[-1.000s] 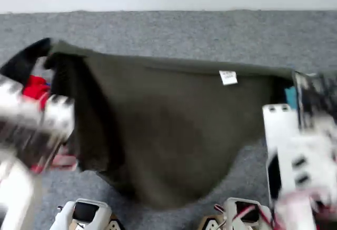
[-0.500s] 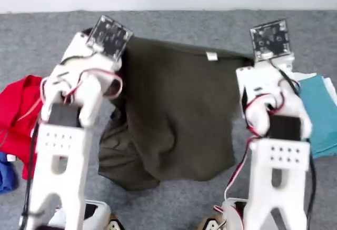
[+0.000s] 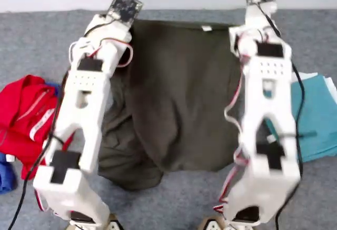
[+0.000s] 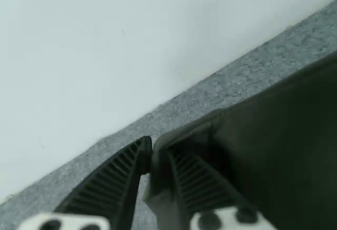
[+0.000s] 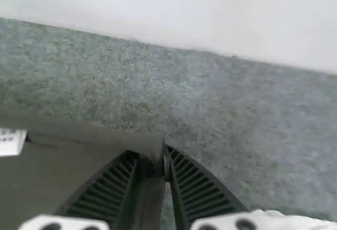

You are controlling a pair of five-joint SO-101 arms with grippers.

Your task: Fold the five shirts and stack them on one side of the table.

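both arms are stretched out toward the far edge of the table, each pinching one far corner of the dark olive shirt (image 3: 179,98). the left gripper (image 4: 155,148) has its jaws squeezed nearly together on the shirt's edge, with a thin fold of fabric caught between the ribbed fingers (image 4: 113,180). same deal on the other side: the right gripper (image 5: 154,159) is clamped narrow on the opposite corner, and the cloth runs down between its jaws. the little white label (image 5: 10,140) sits on the shirt's far edge just beside the right gripper, and in the high view it lands between the two arms, closer to the right one.

the olive shirt is in the middle of the grey carpeted table (image 3: 42,40). its far edge is pulled pretty straight between the two grippers, while the near part is bunched and rumpled, especially under the left arm (image 3: 84,98). the right arm (image 3: 266,93) crosses over the shirt's right side.

off to the left there's a crumpled red shirt (image 3: 26,114) with a bit of blue garment (image 3: 5,175) next to it at the table's edge. on the right, a teal shirt (image 3: 316,119) lies flat, partly behind the right arm. a white wall (image 5: 168,9) runs behind the table.
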